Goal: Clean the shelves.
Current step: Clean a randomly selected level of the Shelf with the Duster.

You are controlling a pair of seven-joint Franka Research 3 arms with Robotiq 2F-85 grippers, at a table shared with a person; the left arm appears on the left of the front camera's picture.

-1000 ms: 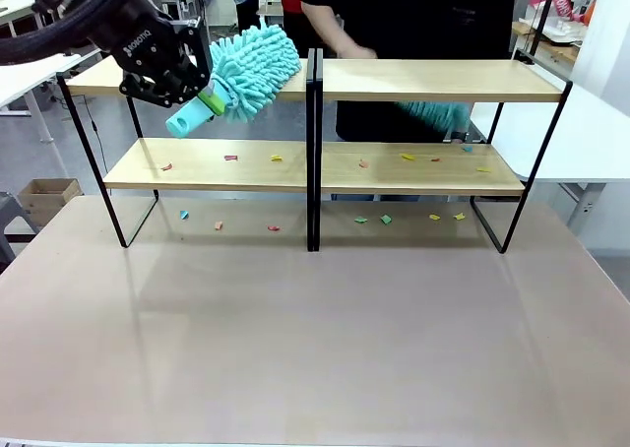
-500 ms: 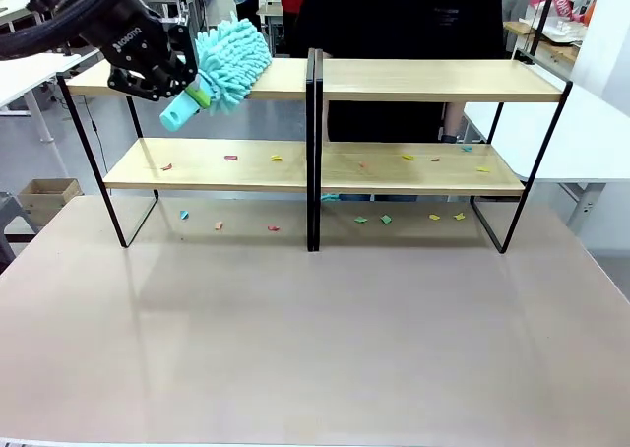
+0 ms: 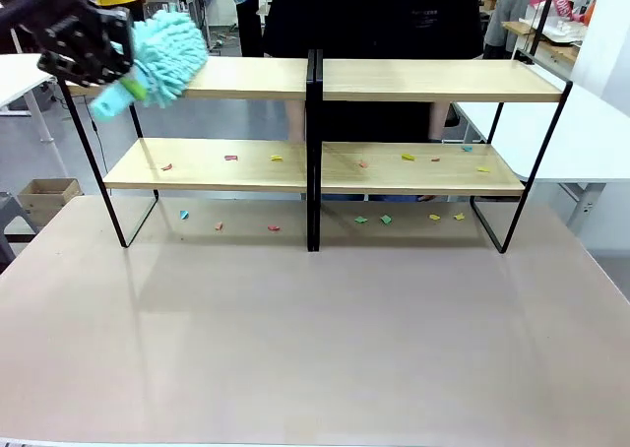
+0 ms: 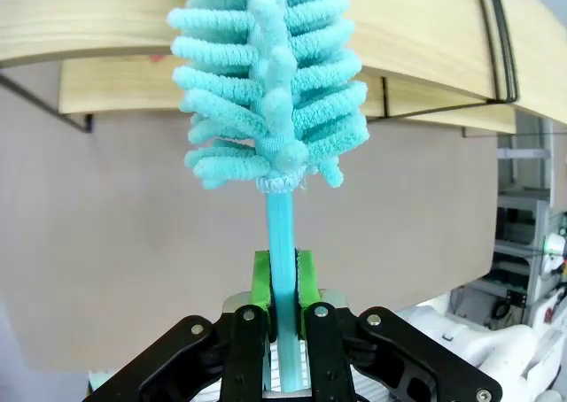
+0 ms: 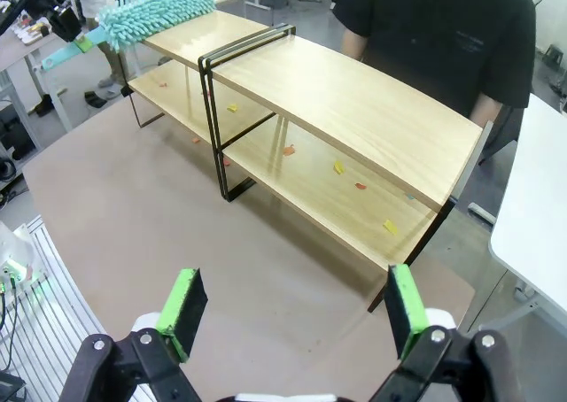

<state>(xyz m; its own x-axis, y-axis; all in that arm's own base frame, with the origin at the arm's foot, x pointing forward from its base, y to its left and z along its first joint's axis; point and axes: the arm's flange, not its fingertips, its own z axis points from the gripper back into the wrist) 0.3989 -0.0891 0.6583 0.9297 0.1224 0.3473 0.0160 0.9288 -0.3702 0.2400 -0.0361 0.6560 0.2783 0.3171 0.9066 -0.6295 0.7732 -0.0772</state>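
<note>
Turquoise fibres of the chenille duster (image 4: pixel 266 92) fan out just beyond the fingertips of the left pincer (image 4: pixel 283 278), whose green pads are pinched on the thin handle close below the head. The shelves (image 3: pixel 413 80) lie ahead of and below that pincer, with the head over the near end of the top board (image 3: pixel 256 77); whether the fibres actually touch the wood is hard to judge from the front. So slim a handle, even gripped close to the head, may swivel or slip between the pads once the head drags sideways. Coloured paper scraps (image 3: pixel 276 157) sit lower than the pincer and off to its right on the lower board (image 3: pixel 207 163), with more on the bench (image 3: pixel 315 329) under the rack. A brisk sweep would likely flick them over the back edge or onto the bench instead of gathering them. Reaching the lower tier also means bringing the bulky pincer between the boards, where it could knock the thin black frame and shove the light rack. A person (image 3: pixel 394 14) stands close behind the shelves, so a long stroke could reach them. The right pincer (image 5: pixel 292 300) hangs spread and empty, high above the bench, so it cannot steady the rack.
</note>
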